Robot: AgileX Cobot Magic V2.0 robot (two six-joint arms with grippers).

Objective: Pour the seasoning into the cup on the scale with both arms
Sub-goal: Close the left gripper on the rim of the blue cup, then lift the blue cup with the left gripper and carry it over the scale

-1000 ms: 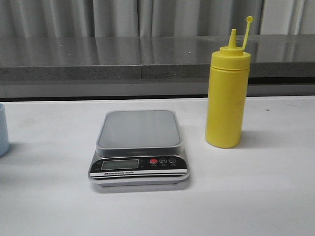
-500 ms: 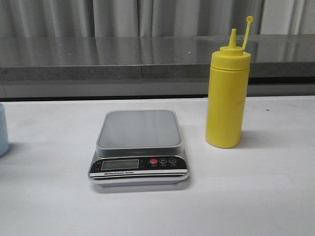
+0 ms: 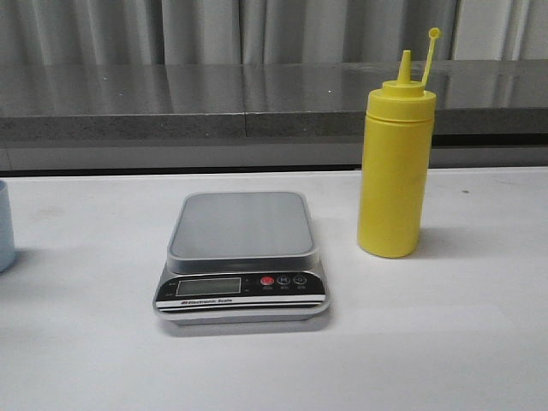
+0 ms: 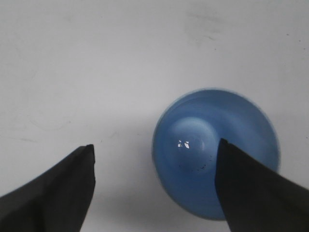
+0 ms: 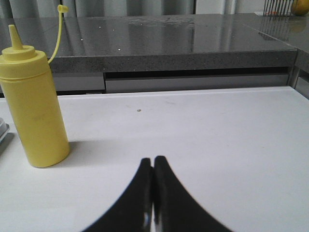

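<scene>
Left gripper [image 4: 154, 159] fingers [image 4: 63, 188] are spreading wide apart, hanging above the cup [image 4: 215, 152] and grasping nothing; one finger is overlapping the cup's rim in the left wrist view, the other is off to its side over bare desk [image 4: 96, 63]. Right gripper [image 5: 153, 164] fingers are pressing together, tips touching, nothing between them, sitting high over the desk and well apart from the seasoning [image 5: 34, 101]. Seasoning is standing upright on the desk just beside the scale [image 3: 242, 257], cap off the nozzle and sticking up on its strap. Scale platform is sitting bare. Cup is showing only as a sliver at the front view's left edge [image 3: 5, 224], well apart from the scale.
</scene>
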